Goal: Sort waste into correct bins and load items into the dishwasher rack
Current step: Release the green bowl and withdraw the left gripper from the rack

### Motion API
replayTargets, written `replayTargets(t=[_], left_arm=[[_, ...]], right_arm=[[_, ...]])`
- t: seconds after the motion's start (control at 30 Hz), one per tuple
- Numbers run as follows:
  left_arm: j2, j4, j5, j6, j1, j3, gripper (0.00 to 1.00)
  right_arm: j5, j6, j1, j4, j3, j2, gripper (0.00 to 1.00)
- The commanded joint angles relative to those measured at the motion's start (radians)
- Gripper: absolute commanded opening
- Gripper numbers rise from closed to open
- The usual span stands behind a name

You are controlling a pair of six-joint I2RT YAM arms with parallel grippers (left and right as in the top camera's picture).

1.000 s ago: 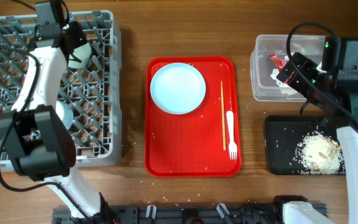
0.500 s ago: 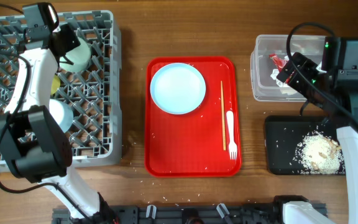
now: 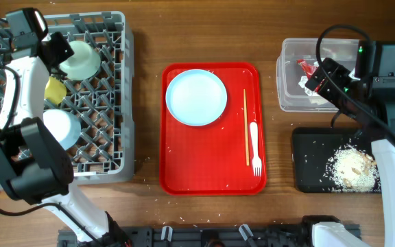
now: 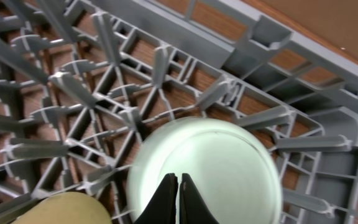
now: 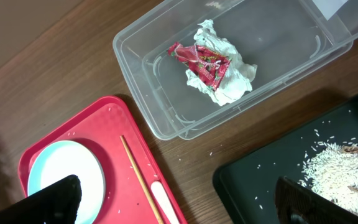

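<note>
My overhead camera looked straight down from high above the red tray (image 3: 208,161). My left wrist camera sat close over the dishwasher rack (image 3: 101,130), left of that tray, facing down onto the pale green bowl (image 4: 210,162). My right wrist camera hung higher, right of the red tray, sharing its right side, the clear tub (image 5: 166,81) and the black tray (image 5: 260,193) with overhead.
</note>
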Motion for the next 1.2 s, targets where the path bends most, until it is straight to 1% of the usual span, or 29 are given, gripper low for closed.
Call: replayTargets(t=[0.0,0.07,0.13,0.23,0.27,0.3,0.33,0.37,0.4,0.43,0.5,0.57,0.67,0.7,0.77,0.97,1.07,1.1,1.13,1.17], left_arm=[[0.01,-0.002,-0.01,0.012,0.007,0.005,0.04],[0.002,-0.002,0.007,-0.008,0.004,0.005,0.04],[-0.037,-0.003,0.072,-0.049,0.0,0.005,0.04],[-0.119,-0.068,0.335,-0.069,-0.016,0.005,0.04],[-0.148,-0.159,0.53,-0.071,-0.038,0.005,0.11],[-0.151,-0.236,0.563,-0.07,-0.058,0.005,0.41],[-0.15,-0.306,0.549,-0.063,-0.08,0.005,0.79],[-0.142,-0.368,0.501,-0.063,-0.103,0.005,0.85],[-0.134,-0.438,0.421,-0.063,-0.138,0.004,0.91],[-0.127,-0.474,0.371,-0.063,-0.172,-0.003,0.93],[-0.121,-0.495,0.278,-0.063,-0.245,-0.032,0.95],[-0.12,-0.468,0.156,-0.071,-0.307,-0.075,0.96],[-0.12,-0.419,0.077,-0.071,-0.357,-0.124,0.88],[-0.12,-0.417,0.064,-0.071,-0.365,-0.134,0.83],[-0.12,-0.42,0.059,-0.07,-0.365,-0.142,0.79],[-0.12,-0.438,0.042,-0.071,-0.364,-0.141,0.77],[-0.172,-0.463,0.042,-0.071,-0.351,-0.088,0.76],[-0.197,-0.472,0.042,-0.071,-0.351,-0.067,0.74],[-0.235,-0.478,0.042,-0.079,-0.354,-0.05,0.67],[-0.274,-0.481,0.043,-0.102,-0.354,-0.049,0.66]], right_arm=[[0.021,-0.008,-0.003,0.003,0.005,0.008,1.0],[0.021,-0.008,-0.003,0.003,0.005,0.008,1.0],[0.021,-0.008,-0.003,0.003,0.005,0.008,1.0],[0.021,-0.008,-0.003,0.003,0.005,0.008,1.0],[0.021,-0.008,-0.003,0.003,0.005,0.008,1.0],[0.021,-0.008,-0.003,0.003,0.005,0.008,1.0],[0.021,-0.008,-0.003,0.003,0.005,0.008,1.0],[0.021,-0.008,-0.003,0.003,0.005,0.008,1.0],[0.021,-0.008,-0.003,0.003,0.005,0.008,1.0],[0.021,-0.008,-0.003,0.003,0.005,0.008,1.0],[0.021,-0.008,-0.003,0.003,0.005,0.008,1.0],[0.021,-0.008,-0.003,0.003,0.005,0.008,1.0],[0.021,-0.008,-0.003,0.003,0.005,0.008,1.0],[0.021,-0.008,-0.003,0.003,0.005,0.008,0.99],[0.021,-0.008,-0.003,0.003,0.005,0.008,1.0],[0.021,-0.008,-0.003,0.003,0.005,0.008,1.0],[0.021,-0.008,-0.003,0.003,0.005,0.008,1.0],[0.021,-0.008,-0.003,0.003,0.005,0.008,1.0],[0.021,-0.008,-0.003,0.003,0.005,0.008,1.0],[0.021,-0.008,-0.003,0.003,0.005,0.008,1.0]])
